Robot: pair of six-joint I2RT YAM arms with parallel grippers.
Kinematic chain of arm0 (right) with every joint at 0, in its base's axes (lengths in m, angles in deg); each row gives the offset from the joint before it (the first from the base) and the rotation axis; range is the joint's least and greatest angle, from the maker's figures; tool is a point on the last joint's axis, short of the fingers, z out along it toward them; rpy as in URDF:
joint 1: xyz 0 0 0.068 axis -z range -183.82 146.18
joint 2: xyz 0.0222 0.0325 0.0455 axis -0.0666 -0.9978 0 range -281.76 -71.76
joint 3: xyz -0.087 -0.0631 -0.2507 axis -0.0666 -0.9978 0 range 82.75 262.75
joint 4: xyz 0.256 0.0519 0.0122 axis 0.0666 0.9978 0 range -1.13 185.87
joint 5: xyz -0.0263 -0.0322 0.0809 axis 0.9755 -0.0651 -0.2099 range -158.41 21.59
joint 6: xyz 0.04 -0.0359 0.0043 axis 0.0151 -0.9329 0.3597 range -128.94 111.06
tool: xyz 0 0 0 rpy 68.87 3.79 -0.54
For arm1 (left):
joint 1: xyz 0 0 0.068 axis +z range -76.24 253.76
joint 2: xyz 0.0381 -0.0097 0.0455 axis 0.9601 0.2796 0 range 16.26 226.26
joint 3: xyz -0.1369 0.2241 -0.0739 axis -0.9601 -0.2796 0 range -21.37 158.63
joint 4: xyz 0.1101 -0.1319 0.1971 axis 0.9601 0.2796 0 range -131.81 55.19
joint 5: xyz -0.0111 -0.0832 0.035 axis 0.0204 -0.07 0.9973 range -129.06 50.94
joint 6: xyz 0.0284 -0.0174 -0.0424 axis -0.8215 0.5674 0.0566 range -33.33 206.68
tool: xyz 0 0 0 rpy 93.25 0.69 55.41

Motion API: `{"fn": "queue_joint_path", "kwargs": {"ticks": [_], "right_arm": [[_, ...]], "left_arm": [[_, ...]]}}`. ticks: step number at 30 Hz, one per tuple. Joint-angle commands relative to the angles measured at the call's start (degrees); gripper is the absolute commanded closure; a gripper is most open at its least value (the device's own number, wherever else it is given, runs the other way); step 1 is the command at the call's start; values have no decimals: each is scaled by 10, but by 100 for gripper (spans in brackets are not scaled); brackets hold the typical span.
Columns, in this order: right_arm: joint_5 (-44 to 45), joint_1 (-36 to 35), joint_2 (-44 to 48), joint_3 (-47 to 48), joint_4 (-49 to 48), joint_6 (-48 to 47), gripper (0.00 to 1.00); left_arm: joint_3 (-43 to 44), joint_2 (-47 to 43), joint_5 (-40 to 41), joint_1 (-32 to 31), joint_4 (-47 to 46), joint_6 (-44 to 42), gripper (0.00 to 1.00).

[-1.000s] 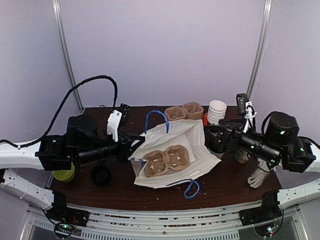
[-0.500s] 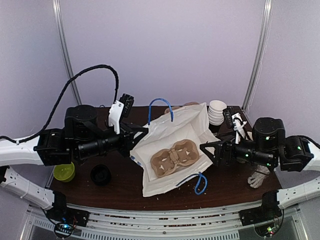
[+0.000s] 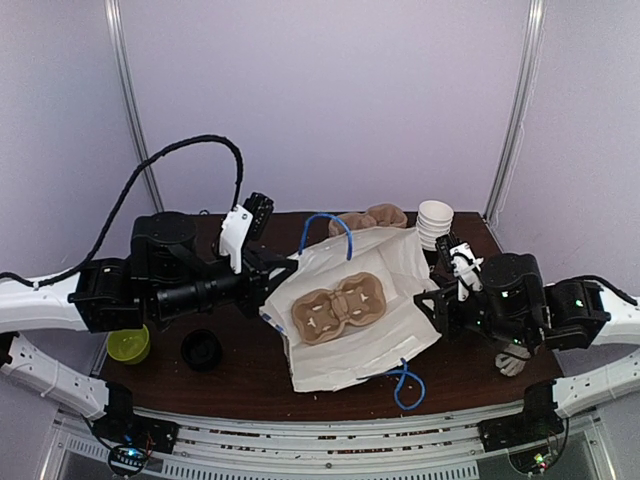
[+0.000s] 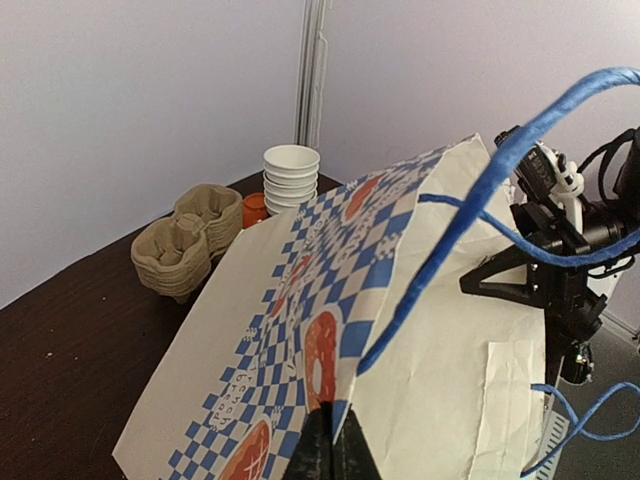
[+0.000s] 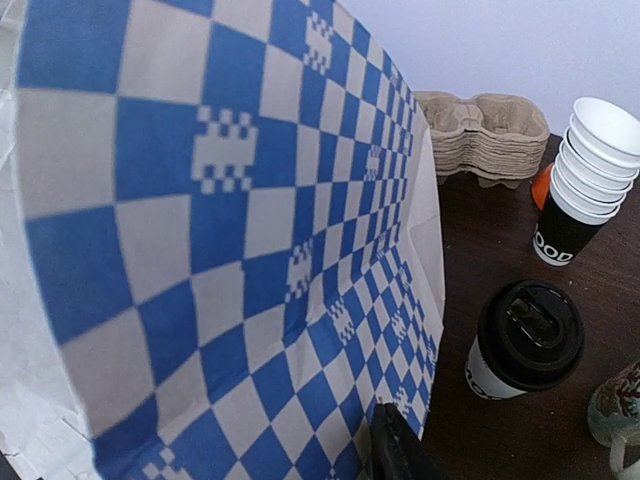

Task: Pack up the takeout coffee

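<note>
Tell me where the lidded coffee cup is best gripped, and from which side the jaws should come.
Probably the paper wall of the cup just under the lid, jaws level, coming from the near side. It stands upright, and the wider lid rim should stop it slipping down. The bag crowds its left and the stack stands behind it; the near side looks freer.

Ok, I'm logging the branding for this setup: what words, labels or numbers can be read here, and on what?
"OOD": white letters on the black base of the stack of paper cups; the word's start is out of sight.
Takeout coffee cup: black lettering low on its side, too little shows to read.
Paper bag: small blue print in the left wrist view, too blurred to read; otherwise only patterns.
</note>
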Motion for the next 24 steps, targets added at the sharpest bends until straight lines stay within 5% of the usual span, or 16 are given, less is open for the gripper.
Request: {"fn": "queue_joint_path", "kwargs": {"ticks": [1, 4, 7, 11, 14, 16, 24], "right_arm": [[21, -1, 14, -28, 12, 4, 80], [7, 0, 13, -35, 6, 8, 94], [6, -1, 14, -41, -5, 11, 93], [-1, 0, 12, -29, -10, 11, 76], [-13, 0, 17, -13, -3, 7, 48], [-30, -1, 29, 3, 0, 3, 37], [-131, -2, 61, 112, -3, -59, 39]], "left_arm": [[-20, -18, -27, -2, -45, -24, 100], [-28, -13, -44, -2, -45, -26, 100], [-34, -7, -55, -2, -44, -24, 100], [-40, -2, -54, -2, -50, -12, 100], [-42, 5, -52, -2, -57, -5, 100], [-33, 13, -36, -2, -43, -2, 100], [36, 33, 128, -2, 29, -21, 100]]}}
